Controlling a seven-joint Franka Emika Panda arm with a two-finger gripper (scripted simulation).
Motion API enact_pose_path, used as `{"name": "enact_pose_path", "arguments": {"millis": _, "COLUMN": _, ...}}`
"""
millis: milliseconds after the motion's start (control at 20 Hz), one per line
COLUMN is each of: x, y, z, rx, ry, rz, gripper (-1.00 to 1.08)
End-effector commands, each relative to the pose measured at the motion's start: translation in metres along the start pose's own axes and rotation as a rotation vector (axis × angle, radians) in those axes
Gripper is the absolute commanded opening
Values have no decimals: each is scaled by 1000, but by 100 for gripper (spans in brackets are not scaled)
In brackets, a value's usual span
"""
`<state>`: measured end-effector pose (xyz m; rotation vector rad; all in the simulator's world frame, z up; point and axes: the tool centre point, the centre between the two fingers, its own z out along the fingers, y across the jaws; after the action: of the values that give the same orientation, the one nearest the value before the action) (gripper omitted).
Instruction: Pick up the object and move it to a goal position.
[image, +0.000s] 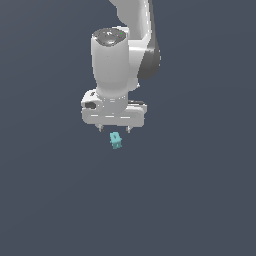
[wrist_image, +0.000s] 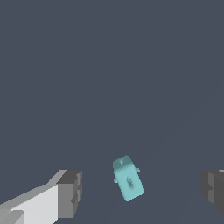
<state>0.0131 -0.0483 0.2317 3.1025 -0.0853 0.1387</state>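
Grey-padded fingertips (wrist_image: 70, 192) of the white robot gripper (image: 114, 128) stand spread wide apart, clasping nothing. Between them, touching neither, lies the tiny teal blocky object (wrist_image: 127, 178) with small notches, just below the gripper on the dark grey surface (image: 200, 200).

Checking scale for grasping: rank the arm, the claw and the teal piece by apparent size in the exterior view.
1. Arm, largest.
2. Claw with its white body, clearly smaller.
3. Teal piece, smallest, much narrower than the open claw.
All sit close together, so camera nearness hardly affects the order.
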Motion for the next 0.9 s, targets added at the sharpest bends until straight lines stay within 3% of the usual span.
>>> {"name": "enact_pose_path", "arguments": {"millis": 0, "x": -2, "y": 1, "z": 4, "rx": 1, "ry": -3, "rz": -10, "gripper": 100}}
{"name": "enact_pose_path", "arguments": {"millis": 400, "x": -18, "y": 5, "z": 35, "rx": 7, "ry": -22, "rz": -94, "gripper": 100}}
{"name": "enact_pose_path", "arguments": {"millis": 850, "x": -58, "y": 12, "z": 92, "rx": 28, "ry": -58, "rz": -262, "gripper": 100}}
